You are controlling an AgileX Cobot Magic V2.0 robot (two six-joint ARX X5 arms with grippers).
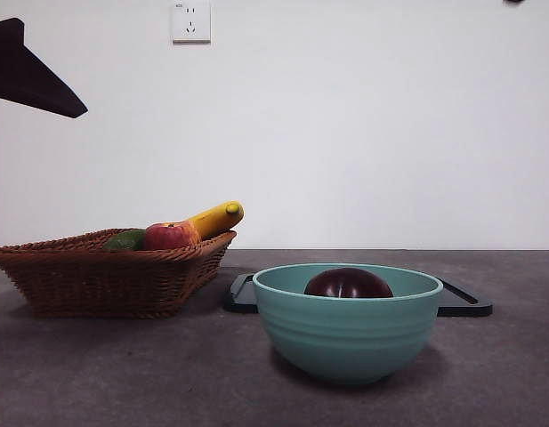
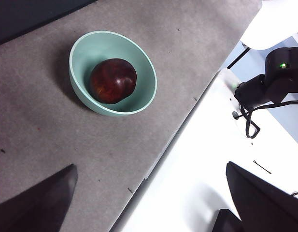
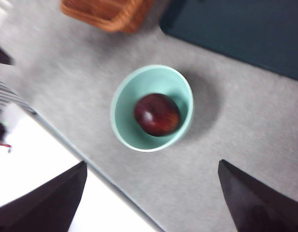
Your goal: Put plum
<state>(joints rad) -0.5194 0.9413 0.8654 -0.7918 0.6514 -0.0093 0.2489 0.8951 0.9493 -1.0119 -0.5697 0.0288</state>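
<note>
No brand, label or readable writing shows anywhere; the only marked thing is a white wall socket high on the wall, with its slots but no text.

At the left of the front view stands a wicker basket holding a green fruit, a red apple and a yellow banana that pokes over its rim. Just beside it, further right and behind, a dark tray lies flat on the grey table. In front of the tray sits a teal bowl, and the plum rests inside it, its top showing above the rim.

Both arms are high above the table and well apart from the bowl. The left gripper has its jaws spread wide with nothing between them; the right gripper likewise stands wide and empty, looking down on the bowl. Nothing stands between either gripper and the plum.
</note>
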